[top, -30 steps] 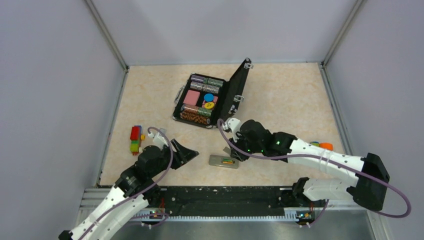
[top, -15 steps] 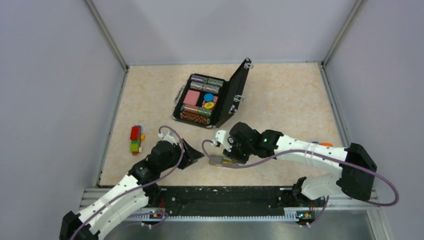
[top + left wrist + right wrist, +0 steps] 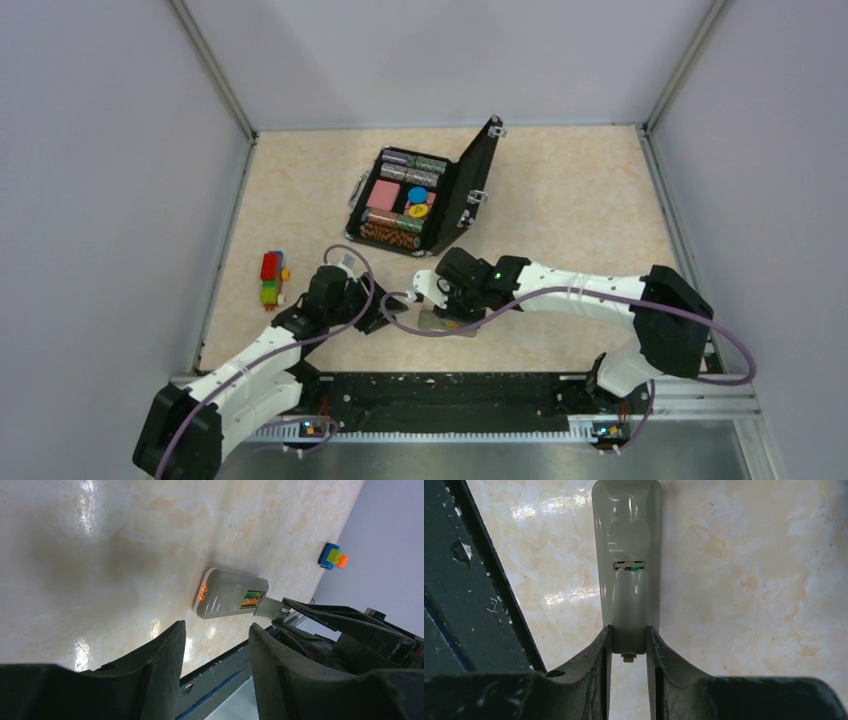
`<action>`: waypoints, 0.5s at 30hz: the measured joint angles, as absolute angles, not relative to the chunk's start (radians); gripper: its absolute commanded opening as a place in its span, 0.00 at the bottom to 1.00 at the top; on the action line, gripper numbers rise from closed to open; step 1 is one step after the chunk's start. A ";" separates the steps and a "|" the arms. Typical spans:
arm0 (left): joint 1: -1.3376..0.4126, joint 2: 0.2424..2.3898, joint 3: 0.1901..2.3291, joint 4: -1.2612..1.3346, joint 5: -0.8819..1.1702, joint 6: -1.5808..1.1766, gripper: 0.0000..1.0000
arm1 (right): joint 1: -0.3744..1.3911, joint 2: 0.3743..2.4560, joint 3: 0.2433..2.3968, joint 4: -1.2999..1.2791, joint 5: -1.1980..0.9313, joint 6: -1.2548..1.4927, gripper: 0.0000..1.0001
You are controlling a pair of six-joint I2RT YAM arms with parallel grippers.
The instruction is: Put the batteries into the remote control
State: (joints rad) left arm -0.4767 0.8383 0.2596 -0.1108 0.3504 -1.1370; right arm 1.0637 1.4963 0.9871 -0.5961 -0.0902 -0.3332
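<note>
The remote control [image 3: 436, 322] lies grey back up near the table's front edge. In the left wrist view the remote [image 3: 225, 592] has its compartment open, with the orange-brown and green batteries [image 3: 251, 599] inside. My right gripper [image 3: 457, 310] is shut on the grey battery cover [image 3: 629, 615] and holds it flat over the remote's back [image 3: 626, 525]. Only a green sliver of battery [image 3: 634, 568] shows at the cover's edge. The right gripper [image 3: 627, 640] clamps the cover's rear end. My left gripper [image 3: 386, 308] is open and empty just left of the remote; its own view [image 3: 217, 625] shows nothing between the jaws.
An open black hinged case [image 3: 470, 180] with poker chip rolls stands behind the remote. A multicoloured block toy [image 3: 271, 278] lies at the left. A small blue, green and orange block [image 3: 333, 557] lies at the right. The black base rail [image 3: 440, 392] runs close in front.
My right gripper has moved down onto the remote with the cover. My left gripper has moved down, close to the remote's left end. The remote has not moved.
</note>
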 measured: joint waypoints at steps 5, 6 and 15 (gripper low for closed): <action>-0.439 0.857 0.271 -0.129 0.370 -1.105 0.52 | 1.069 1.543 1.018 -0.602 -0.078 -0.348 0.15; -0.434 0.855 0.279 -0.142 0.366 -1.096 0.52 | 1.069 1.546 1.021 -0.606 -0.076 -0.349 0.15; -0.380 0.802 0.316 -0.210 0.321 -1.045 0.52 | 1.071 1.579 1.032 -0.624 -0.072 -0.358 0.15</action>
